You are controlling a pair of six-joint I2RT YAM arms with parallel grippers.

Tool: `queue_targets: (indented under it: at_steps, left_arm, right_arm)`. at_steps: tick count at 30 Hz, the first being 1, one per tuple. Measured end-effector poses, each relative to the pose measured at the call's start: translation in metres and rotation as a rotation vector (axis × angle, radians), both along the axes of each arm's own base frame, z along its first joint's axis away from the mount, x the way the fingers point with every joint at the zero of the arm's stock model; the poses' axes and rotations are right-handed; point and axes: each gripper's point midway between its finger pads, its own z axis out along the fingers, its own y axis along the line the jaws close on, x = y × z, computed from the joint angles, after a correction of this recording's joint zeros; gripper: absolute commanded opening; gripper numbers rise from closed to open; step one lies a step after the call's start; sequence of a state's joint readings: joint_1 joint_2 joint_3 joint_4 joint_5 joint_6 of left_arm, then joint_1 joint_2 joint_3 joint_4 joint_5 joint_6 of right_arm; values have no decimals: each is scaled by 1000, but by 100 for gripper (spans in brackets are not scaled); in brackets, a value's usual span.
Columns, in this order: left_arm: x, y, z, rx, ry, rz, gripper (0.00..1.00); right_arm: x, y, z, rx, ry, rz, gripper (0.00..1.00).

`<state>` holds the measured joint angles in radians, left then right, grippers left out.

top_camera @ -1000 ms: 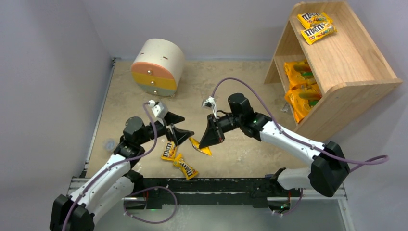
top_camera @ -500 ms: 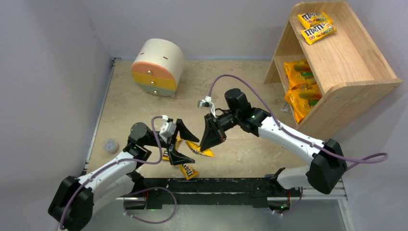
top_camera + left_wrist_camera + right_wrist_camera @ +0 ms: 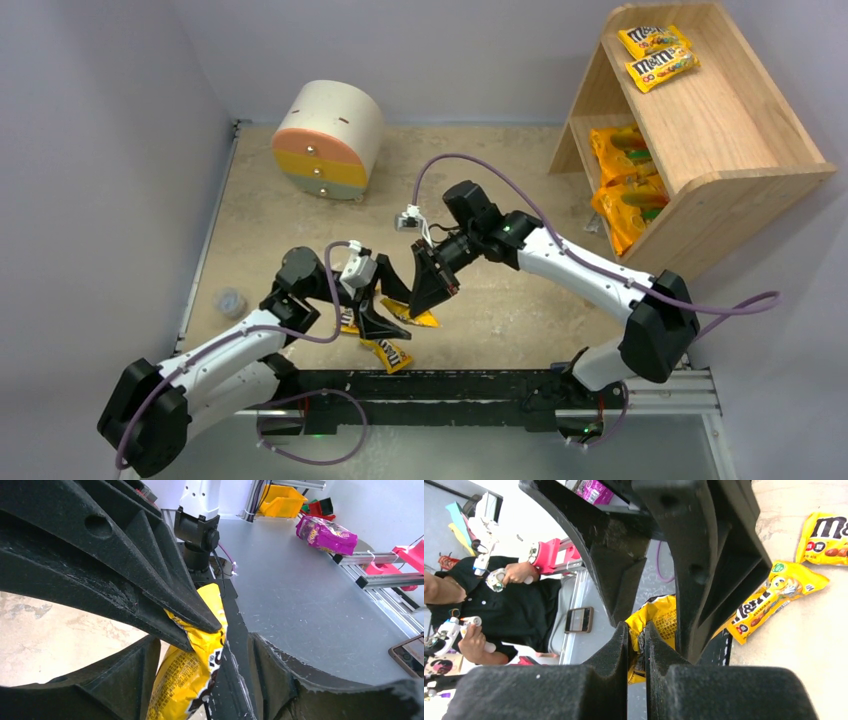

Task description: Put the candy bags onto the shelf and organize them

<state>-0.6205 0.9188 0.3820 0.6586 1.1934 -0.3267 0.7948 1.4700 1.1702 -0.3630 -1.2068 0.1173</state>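
Note:
My right gripper (image 3: 420, 303) is shut on the edge of a yellow M&M's packet (image 3: 418, 317) and holds it well above the table's front middle. In the right wrist view (image 3: 636, 635) its jaws pinch that packet (image 3: 659, 620). My left gripper (image 3: 403, 312) is open, its fingers on either side of the same packet (image 3: 195, 675). Two more packets (image 3: 388, 352) (image 3: 349, 323) lie on the table beneath. The wooden shelf (image 3: 720, 130) at the right holds two packets (image 3: 655, 40) on top and two orange bags (image 3: 625, 200) on the lower tier.
A round cream cabinet (image 3: 328, 138) with coloured drawers stands at the back left. A small grey object (image 3: 231, 299) lies by the left edge. A black rail (image 3: 480, 385) runs along the table's front edge.
My left gripper has swung down and right, staying open, until its fingers flank the held packet. My right gripper has shifted slightly toward the front with the packet.

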Motion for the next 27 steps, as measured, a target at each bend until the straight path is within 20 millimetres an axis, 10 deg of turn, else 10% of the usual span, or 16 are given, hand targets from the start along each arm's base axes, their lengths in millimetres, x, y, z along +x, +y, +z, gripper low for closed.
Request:
queue_targets:
  at_steps: [10, 14, 19, 27]
  left_arm:
    - [1, -5, -8, 48, 71, -35, 2]
    - [0, -5, -9, 57, 92, -35, 0]
    - [13, -7, -11, 66, 117, 43, 0]
    - [50, -14, 4, 45, 198, 268, 0]
  right_arm:
    - [2, 6, 3, -29, -26, 0, 16]
    - [2, 5, 4, -56, -24, -10, 39]
    - [6, 4, 15, -124, -54, -74, 98]
    - [50, -5, 41, -120, -360, -462, 99]
